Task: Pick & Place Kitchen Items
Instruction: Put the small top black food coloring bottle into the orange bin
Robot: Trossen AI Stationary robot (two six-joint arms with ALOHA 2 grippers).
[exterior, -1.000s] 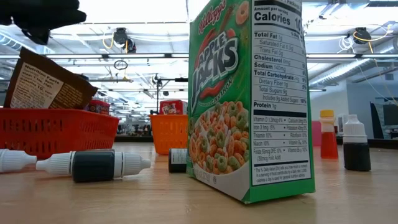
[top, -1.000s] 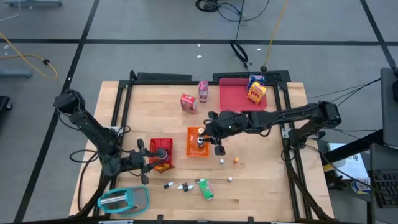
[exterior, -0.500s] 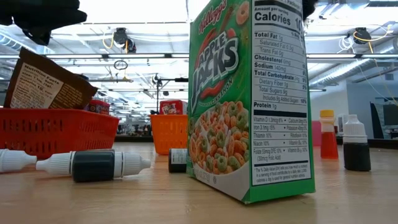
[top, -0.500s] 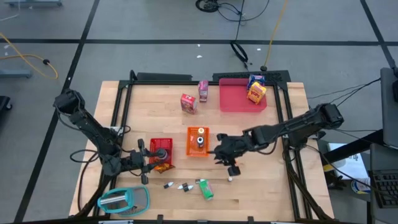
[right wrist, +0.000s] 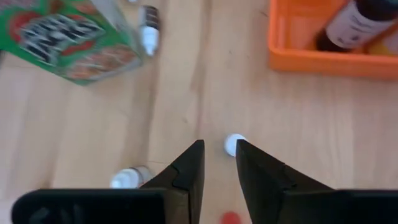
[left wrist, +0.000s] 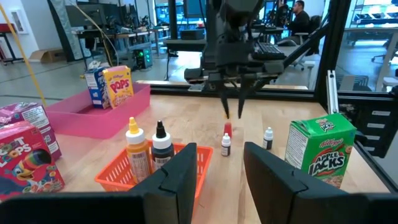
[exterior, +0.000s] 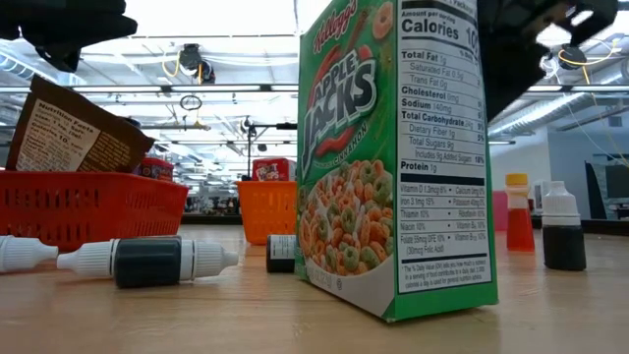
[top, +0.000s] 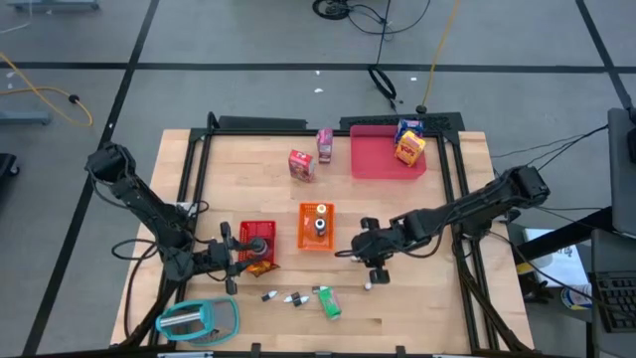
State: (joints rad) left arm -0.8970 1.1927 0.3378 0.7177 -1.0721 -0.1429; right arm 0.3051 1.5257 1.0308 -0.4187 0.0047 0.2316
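My right gripper (top: 370, 261) is open and points down over small bottles standing on the table. Its fingertips (left wrist: 233, 111) hang just above a red-capped bottle (left wrist: 227, 129) and a white-capped dark bottle (left wrist: 226, 147). The white cap (right wrist: 234, 144) shows just ahead of the fingertips (right wrist: 217, 165), untouched. A third small bottle (top: 368, 285) stands nearer. A green cereal box (exterior: 393, 157) stands near the front edge. My left gripper (top: 237, 256) is open and empty beside the red bin (top: 256, 239).
The orange bin (left wrist: 155, 171) holds a yellow bottle (left wrist: 135, 149) and a dark bottle (left wrist: 161, 146). A brown packet (exterior: 79, 128) leans in the red bin. The pink tray (top: 386, 154) at the back holds two cartons. Two cartons (top: 302, 164) stand mid-back. Bottles (exterior: 147, 261) lie near the front.
My right gripper has gone from over the orange bin toward the table's near right and down, and now hangs over the small standing bottles. My left arm has kept still.
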